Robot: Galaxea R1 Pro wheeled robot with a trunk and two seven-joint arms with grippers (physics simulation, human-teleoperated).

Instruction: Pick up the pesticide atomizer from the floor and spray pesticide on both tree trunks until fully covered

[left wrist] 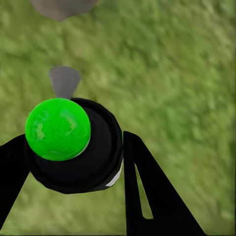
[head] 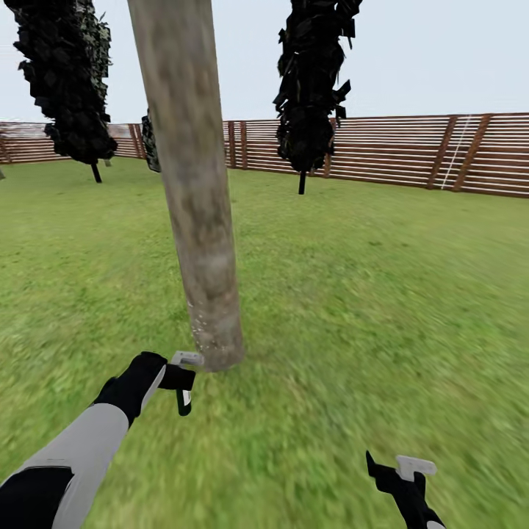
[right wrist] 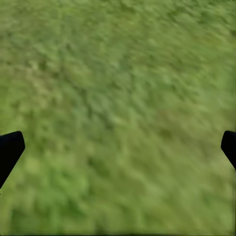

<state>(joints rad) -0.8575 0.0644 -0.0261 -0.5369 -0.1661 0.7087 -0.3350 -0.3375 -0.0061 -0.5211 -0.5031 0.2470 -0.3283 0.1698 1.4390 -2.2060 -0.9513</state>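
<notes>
left hand (head: 184,382) gripping the pesticide atomizer (left wrist: 73,147) by the tree trunk (head: 198,220), right hand (head: 404,477) wide; nozzle mis-aimed, spray probably misses

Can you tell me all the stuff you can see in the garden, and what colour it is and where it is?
tree trunk: one, pale grey-brown, mottled, rising from the grass just ahead of the left tool.
black trees: two clear ones, all black with thin trunks, far back near the fence; a third dark leafy mass peeks from behind the pale trunk.
fence: one, brown horizontal slats, along the back of the lawn.
grass: green, covering the ground.
pesticide atomizer: one, black with a bright green top, held in the left tool.
left tool: black with white tips, shut on the atomizer, near the trunk's base.
right tool: black with white tip, open, over bare grass at lower right.
</notes>
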